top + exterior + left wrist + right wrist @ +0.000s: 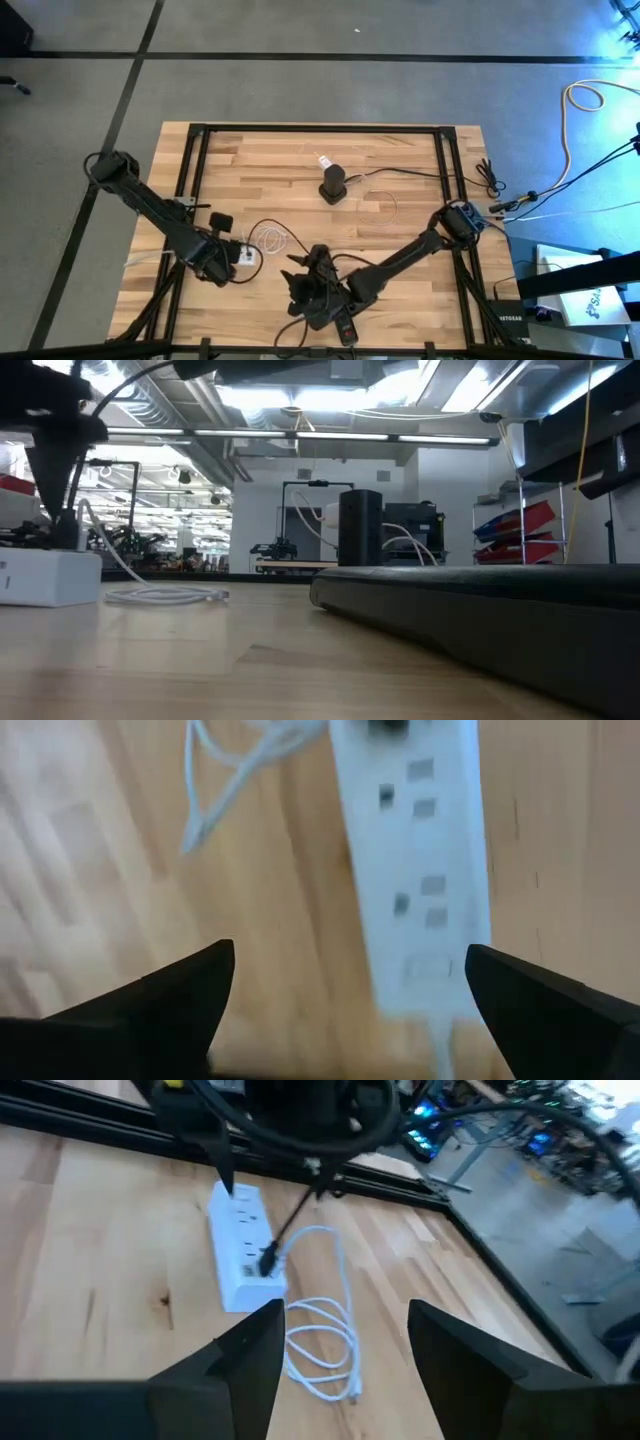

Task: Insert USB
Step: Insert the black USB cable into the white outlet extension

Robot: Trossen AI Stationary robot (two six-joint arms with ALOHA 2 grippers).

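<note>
A white power strip (246, 256) lies flat on the wooden table near the front left. A dark plug (268, 1261) sits in its top near one end, and a white cable (325, 1330) runs from there into a loose coil on the table. My left gripper (350, 990) hangs open just above the strip (420, 870), pointing steeply down, its fingers wider than the strip and clear of it. My right gripper (340, 1350) is open and holds nothing, raised over the front middle of the table (302, 285), facing the strip (240, 1250) and the coil.
A black block (333, 186) with a white cable stands upright at the table's middle. Dark cables trail toward the right edge (420, 175). A black frame (320, 128) runs along the table's edges. A dark device (345, 326) lies at the front edge under my right arm.
</note>
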